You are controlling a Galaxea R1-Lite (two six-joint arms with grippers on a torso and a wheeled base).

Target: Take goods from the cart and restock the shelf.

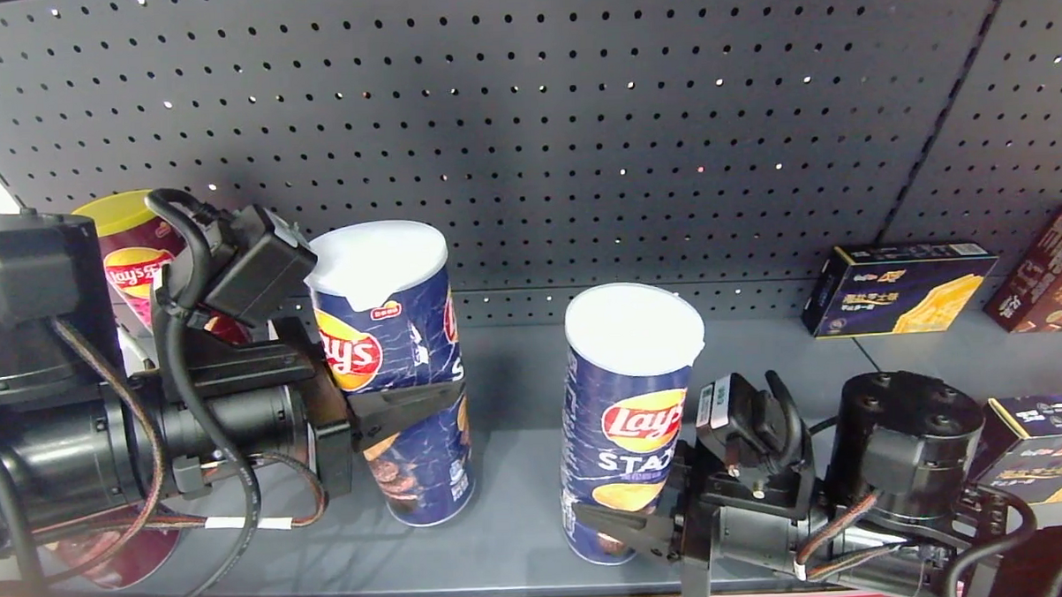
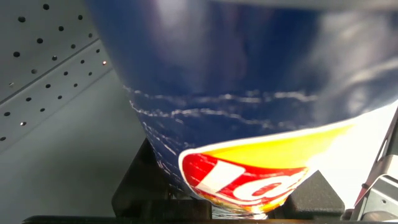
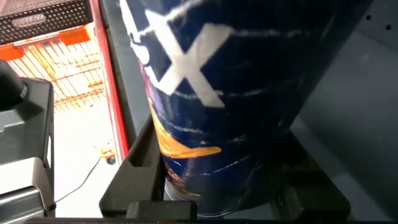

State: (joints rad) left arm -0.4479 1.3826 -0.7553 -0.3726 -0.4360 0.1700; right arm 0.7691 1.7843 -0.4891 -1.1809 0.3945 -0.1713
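1. The left end effector (image 1: 411,395) is closed on the left chip can (image 1: 391,330), a blue cardboard cylinder with a white plastic lid. Its black fingers (image 1: 428,399) clamp the middle of the can's body, probably so that the tall can does not tip while it is being set down.
2. The right end effector (image 1: 622,516) is closed on the right chip can (image 1: 632,401), a matching blue cylinder with a white lid. This grip sits low, near the base. That likely steadies the foot of the can, though it leaves the top freer to sway.
3. Both cans are on the grey metal shelf (image 1: 517,405). The left one is at about 9 o'clock from the right one, and a clear gap separates them. Each looks upright with its base on or just above the shelf. Contact cannot be confirmed.
4. In the left wrist view, the left chip can (image 2: 249,81) sits between dark finger pads (image 2: 140,186). In the right wrist view, the right chip can (image 3: 236,93) is bracketed in the same way.
5. Both cans have glossy blue walls printed with fine white crackle lines, a red-and-yellow logo and pictures of crisps. Their lids are flat and unmarked.
6. A maroon can with a yellow lid (image 1: 132,251) stands at 10 o'clock from the left can. A dark blue carton (image 1: 902,290) lies at 2 o'clock from the right can, against the grey pegboard back panel (image 1: 577,111).
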